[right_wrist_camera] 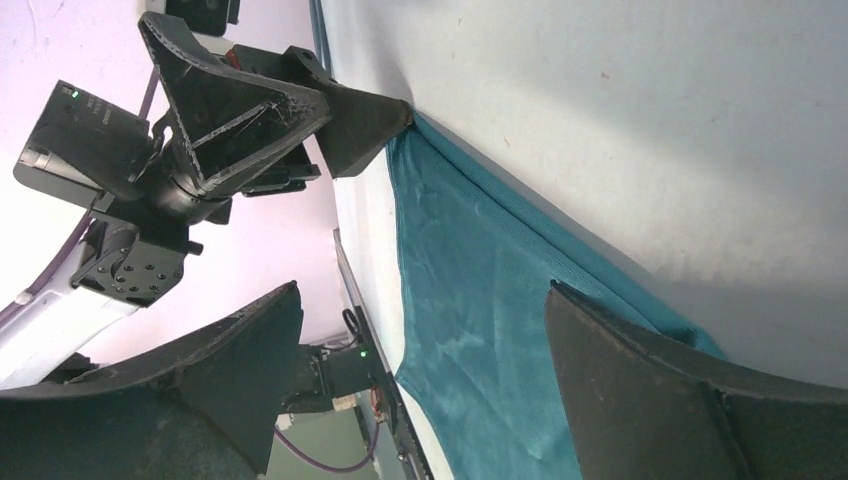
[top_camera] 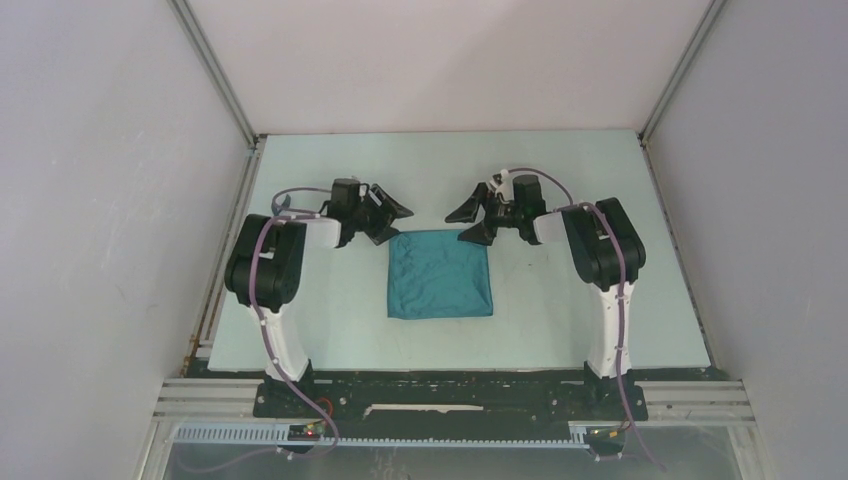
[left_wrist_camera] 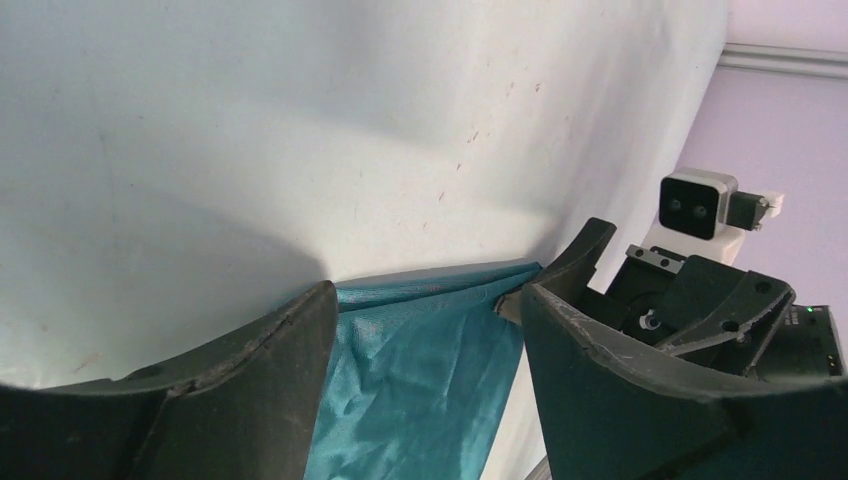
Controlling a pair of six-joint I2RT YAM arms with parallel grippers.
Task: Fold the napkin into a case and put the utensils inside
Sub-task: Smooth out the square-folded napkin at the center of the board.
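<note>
The napkin [top_camera: 440, 275] lies flat in the middle of the table [top_camera: 320, 300]. Both arms reach forward and bend inward, facing each other across its far edge. The left gripper [top_camera: 396, 224] and the right gripper [top_camera: 462, 226] have their jaws spread wide and hold nothing, one at each far corner.

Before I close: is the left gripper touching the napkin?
Cannot tell: right wrist view puts a left gripper fingertip at a corner of the napkin; contact or gap unclear.
</note>
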